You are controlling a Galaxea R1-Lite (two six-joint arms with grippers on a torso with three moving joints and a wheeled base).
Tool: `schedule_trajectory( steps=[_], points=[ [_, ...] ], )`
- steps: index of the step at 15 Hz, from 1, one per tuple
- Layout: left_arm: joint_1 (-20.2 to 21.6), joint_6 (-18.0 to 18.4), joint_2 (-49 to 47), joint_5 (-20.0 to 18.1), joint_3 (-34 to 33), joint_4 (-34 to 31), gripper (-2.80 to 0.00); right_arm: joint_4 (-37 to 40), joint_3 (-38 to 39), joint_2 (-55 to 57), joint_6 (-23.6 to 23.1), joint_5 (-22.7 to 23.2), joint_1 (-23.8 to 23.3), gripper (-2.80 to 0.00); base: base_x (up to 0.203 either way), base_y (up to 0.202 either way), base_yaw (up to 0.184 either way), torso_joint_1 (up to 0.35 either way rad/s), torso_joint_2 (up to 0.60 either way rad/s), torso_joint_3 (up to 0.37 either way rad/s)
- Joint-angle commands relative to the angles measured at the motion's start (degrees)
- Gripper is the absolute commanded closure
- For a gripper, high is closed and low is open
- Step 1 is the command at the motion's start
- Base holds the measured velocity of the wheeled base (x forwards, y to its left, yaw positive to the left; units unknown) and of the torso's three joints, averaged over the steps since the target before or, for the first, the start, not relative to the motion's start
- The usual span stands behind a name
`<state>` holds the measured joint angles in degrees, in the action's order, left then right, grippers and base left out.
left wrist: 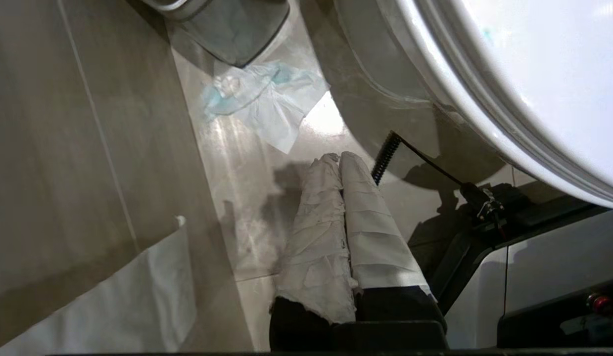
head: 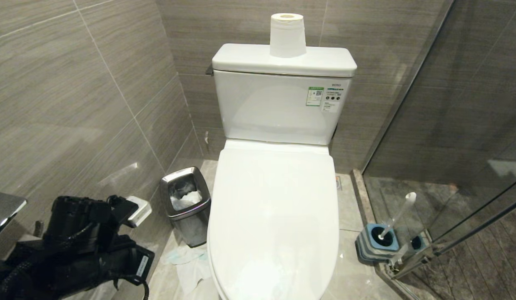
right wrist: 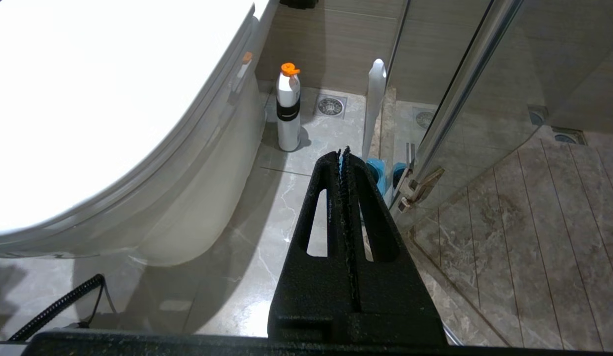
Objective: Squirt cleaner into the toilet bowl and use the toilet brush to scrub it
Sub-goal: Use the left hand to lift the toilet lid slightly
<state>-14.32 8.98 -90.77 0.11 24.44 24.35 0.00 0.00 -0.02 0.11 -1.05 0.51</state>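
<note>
Floor (head: 349, 208): pale glossy tile, as I see it from the head camera.

On it, by my count:
- toilet (head: 274, 216), centre, lid down, base on the tile.
- steel bin (head: 186, 204), just left of the toilet near the wall, white paper inside.
- tissue (head: 191, 262), crumpled, blue-tinged, flat on the tile in front of the bin and beside the toilet base.
- brush holder (head: 376, 243), blue-topped, right of the toilet against the glass partition, brush (head: 397, 216) standing tilted in it.
- spray bottle (right wrist: 288, 111), white with orange cap, upright just beside the toilet base.
- round drain (right wrist: 330, 106), set into the tile behind the bottle.
</note>
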Motion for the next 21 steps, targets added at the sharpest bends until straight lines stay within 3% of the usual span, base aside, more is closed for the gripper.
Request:
schedule_trajectory(
  steps=[1,3,11,14,20,21],
  points=[
    [0.80,-1.20,-7.17,-0.37,-2.43,5.89,0.00,0.00,0.09,0.02,-0.02,-0.01,0.02,0.00,0.000,0.000,0.000,0.000,0.00,0.000],
    [2.06,-2.11,-10.12,-2.38,-3.11,9.10,0.00,0.01,0.09,0.02,-0.02,-0.01,0.02,0.00,0.000,0.000,0.000,0.000,0.00,0.000],
    [2.97,-20.38,-14.31,-16.53,-1.88,13.86,0.00,0.00,0.09,0.02,-0.02,-0.01,0.02,0.00,0.000,0.000,0.000,0.000,0.00,0.000],
    [4.95,-23.37,-18.73,-18.34,-1.91,21.68,0.00,0.00,0.09,0.02,-0.02,-0.01,0.02,0.00,0.000,0.000,0.000,0.000,0.00,0.000],
    [10.73,-24.14,-30.61,-19.97,-4.75,44.55,0.00,0.00,0.09,0.02,-0.02,-0.01,0.02,0.00,0.000,0.000,0.000,0.000,0.00,0.000],
    [11.06,-26.15,-31.81,-20.04,-5.42,48.10,0.00,0.00,0.09,0.02,-0.02,-0.01,0.02,0.00,0.000,0.000,0.000,0.000,0.00,0.000]
  ],
)
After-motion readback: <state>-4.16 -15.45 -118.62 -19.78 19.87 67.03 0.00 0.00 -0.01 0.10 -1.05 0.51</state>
